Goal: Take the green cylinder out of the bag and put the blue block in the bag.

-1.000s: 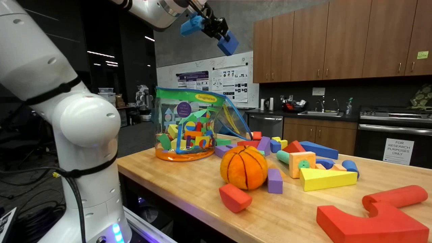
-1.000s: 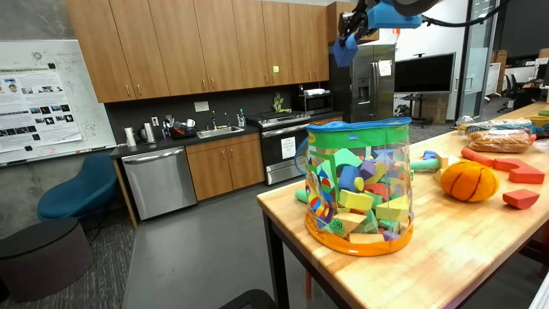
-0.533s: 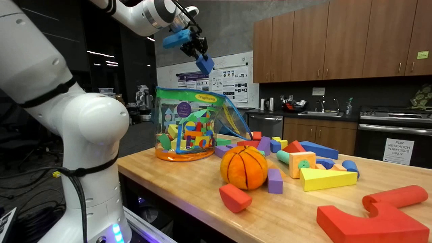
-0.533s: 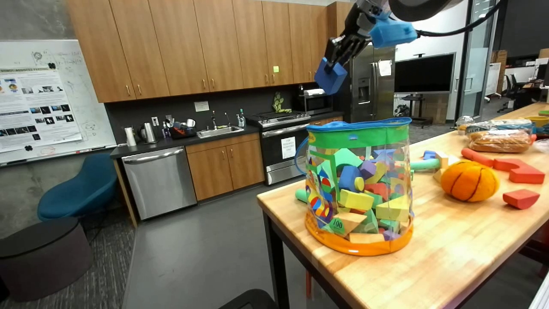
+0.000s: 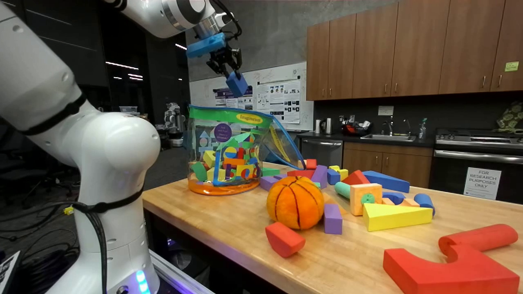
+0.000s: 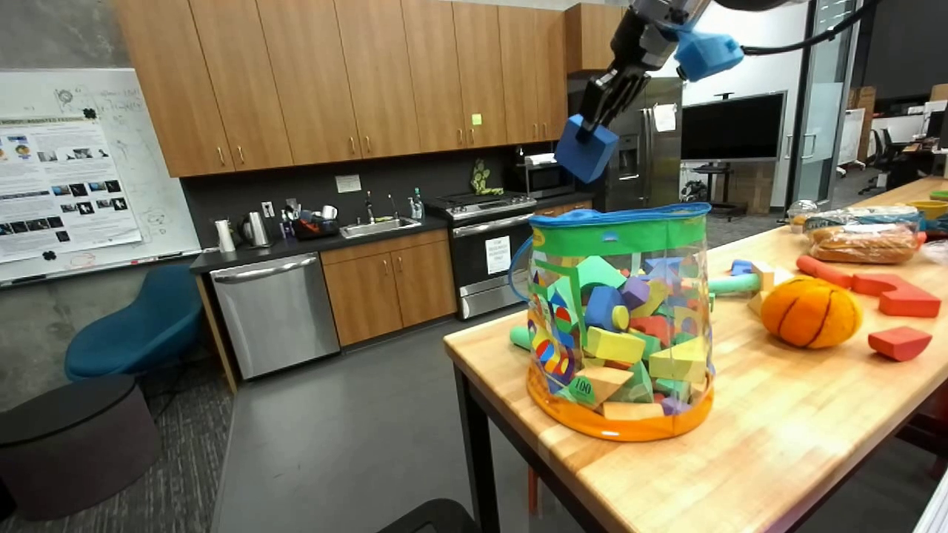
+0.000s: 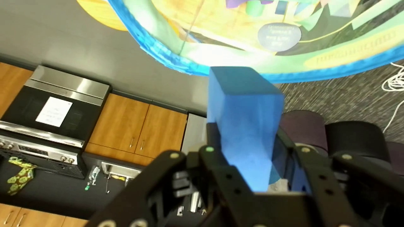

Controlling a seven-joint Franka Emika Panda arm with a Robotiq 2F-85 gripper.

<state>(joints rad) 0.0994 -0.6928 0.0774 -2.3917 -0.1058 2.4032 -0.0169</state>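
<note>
Many blocks (image 5: 320,176) lie on the table (image 5: 229,212), bunched near a fuzzy orange ball (image 5: 295,202) with dark lines; the ball hides a few. A red half-round block (image 5: 284,239) lies beside it. A yellow wedge (image 5: 398,216) is next to a tan square (image 5: 357,198), and a smooth green cylinder (image 5: 342,189) lies by the square. Well apart from these, a red arch (image 5: 449,271) sits by a red rod (image 5: 482,238). A second green thing (image 6: 521,337), maybe a rod but partly hidden, pokes out from behind the bag (image 6: 578,240).

The bag stands upright, clear plastic with a blue edge (image 6: 622,215), a green band (image 6: 659,235) and a shiny orange bottom (image 6: 622,428). More blocks (image 6: 615,345) are piled inside, and its clear lid (image 5: 279,143) hangs down at the side. The end effector (image 7: 247,135) pinches the blue block (image 6: 592,159), which has flat sides and sharp corners. The block is up above the bag, apart from it, and in the wrist view hides part of the blue edge.
</note>
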